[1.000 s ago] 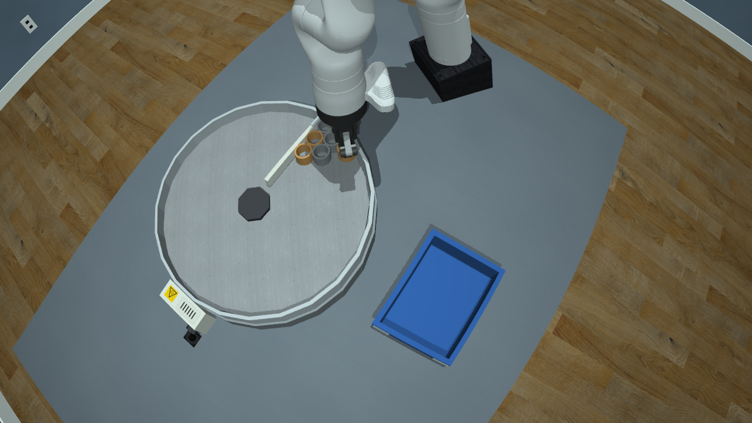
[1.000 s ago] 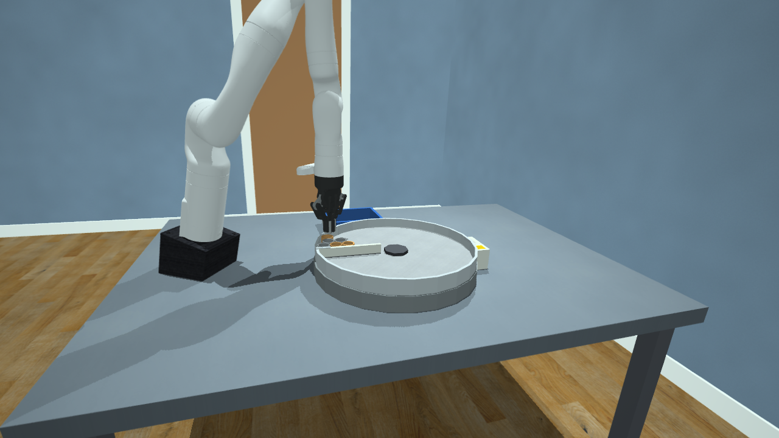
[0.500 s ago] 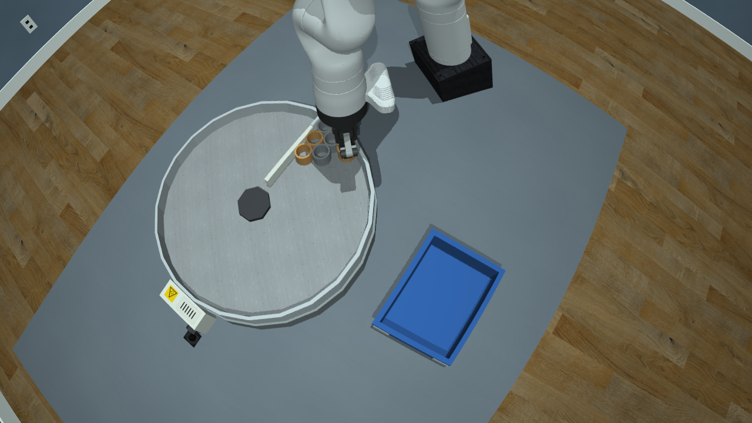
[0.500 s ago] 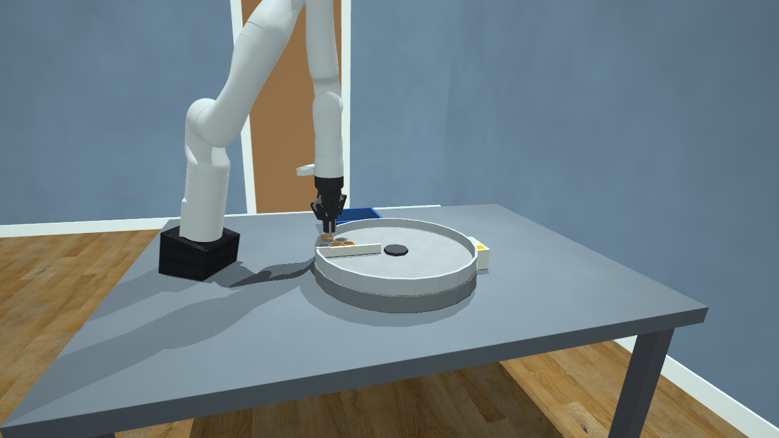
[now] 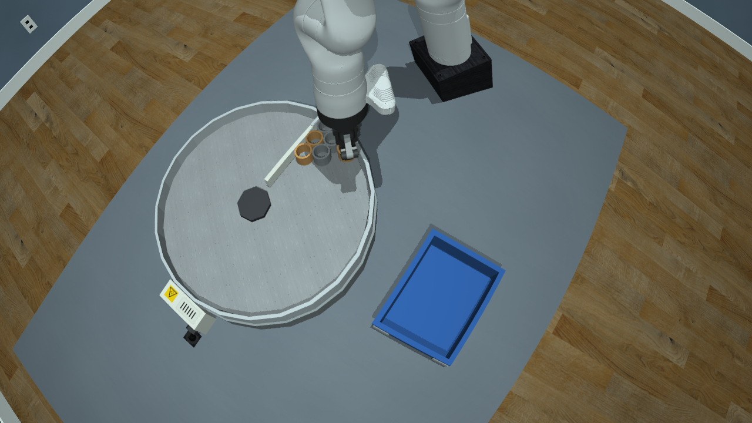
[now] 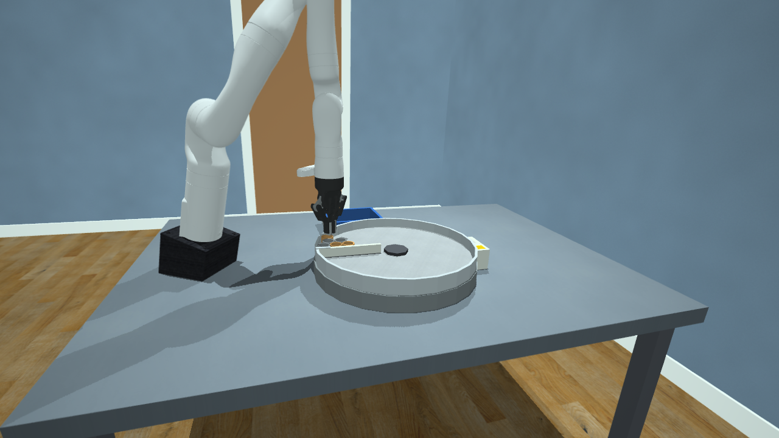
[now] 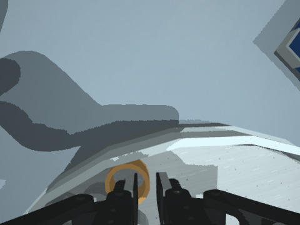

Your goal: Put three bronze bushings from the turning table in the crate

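Turning table (image 5: 160, 210) (image 6: 397, 286) (image 7: 219, 140): round, faceted light-grey rim around a brushed, speckled metal-look disc, dark faceted hub (image 5: 254, 203) (image 6: 395, 250) in the middle

Off-white straight bar (image 5: 289, 153) (image 6: 351, 250) runs from near the hub toward the rim, bushings bunched on one side of it

We count three bronze bushings on the turning table, all short, smooth open rings standing on end. Inner bronze bushing (image 5: 303, 161) (image 6: 348, 244) is by the bar, second bronze bushing (image 5: 308, 138) (image 6: 336, 246) just beside it toward the rim, outer bronze bushing (image 6: 327, 238) (image 7: 147, 181) near the rim

Matte grey bushing (image 5: 321, 162) sits between the inner and outer bronze ones; more grey ones are partly hidden by our gripper (image 5: 348, 154) (image 6: 329, 229) (image 7: 147, 187)

Gripper points down above the outer bronze bushing, fingers only slightly open, narrow gap, nothing held. In the wrist view that ring lies below and mostly left of the gap, partly behind the left-hand finger in the picture, so it's off-centre

Blue rectangular crate (image 5: 477, 315) (image 6: 362, 209) (image 7: 296, 47), smooth flat walls, stands apart from the turning table on the grey table (image 5: 526, 184) (image 6: 544, 283)
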Robot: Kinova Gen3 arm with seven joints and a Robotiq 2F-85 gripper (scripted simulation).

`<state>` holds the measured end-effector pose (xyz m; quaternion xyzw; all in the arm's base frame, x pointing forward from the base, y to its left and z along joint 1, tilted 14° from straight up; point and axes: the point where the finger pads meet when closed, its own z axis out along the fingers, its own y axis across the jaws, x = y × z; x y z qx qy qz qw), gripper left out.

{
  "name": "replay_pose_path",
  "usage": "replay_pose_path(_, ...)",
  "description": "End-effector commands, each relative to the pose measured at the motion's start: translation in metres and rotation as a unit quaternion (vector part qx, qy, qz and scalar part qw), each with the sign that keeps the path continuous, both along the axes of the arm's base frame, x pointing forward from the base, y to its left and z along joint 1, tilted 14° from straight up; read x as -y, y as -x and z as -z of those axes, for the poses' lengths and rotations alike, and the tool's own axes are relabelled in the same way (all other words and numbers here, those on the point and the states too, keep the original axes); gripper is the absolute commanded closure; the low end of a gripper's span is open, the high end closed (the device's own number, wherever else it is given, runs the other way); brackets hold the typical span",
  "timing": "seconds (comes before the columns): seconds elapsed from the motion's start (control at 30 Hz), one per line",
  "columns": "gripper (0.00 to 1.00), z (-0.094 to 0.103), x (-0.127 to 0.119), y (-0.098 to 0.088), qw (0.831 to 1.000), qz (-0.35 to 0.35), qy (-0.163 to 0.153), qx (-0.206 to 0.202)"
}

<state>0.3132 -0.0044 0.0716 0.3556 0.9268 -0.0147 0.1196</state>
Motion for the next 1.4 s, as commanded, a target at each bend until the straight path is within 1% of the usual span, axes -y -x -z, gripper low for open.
replay_pose_path(0.0,0.86,0.002,0.0024,0.0006,1.0,0.003,0.001,-0.002)
replay_pose_path(0.37,0.86,0.002,0.0024,0.0006,1.0,0.003,0.001,-0.002)
replay_pose_path(0.53,0.86,0.0063,0.0028,-0.0004,1.0,0.003,0.001,-0.002)
replay_pose_path(0.93,0.86,0.0063,0.0028,-0.0004,1.0,0.003,0.001,-0.002)
replay_pose_path(1.1,0.86,0.0106,0.0031,-0.0013,1.0,0.003,0.0,-0.001)
replay_pose_path(1.37,0.86,0.0106,0.0031,-0.0013,1.0,0.003,0.0,-0.001)
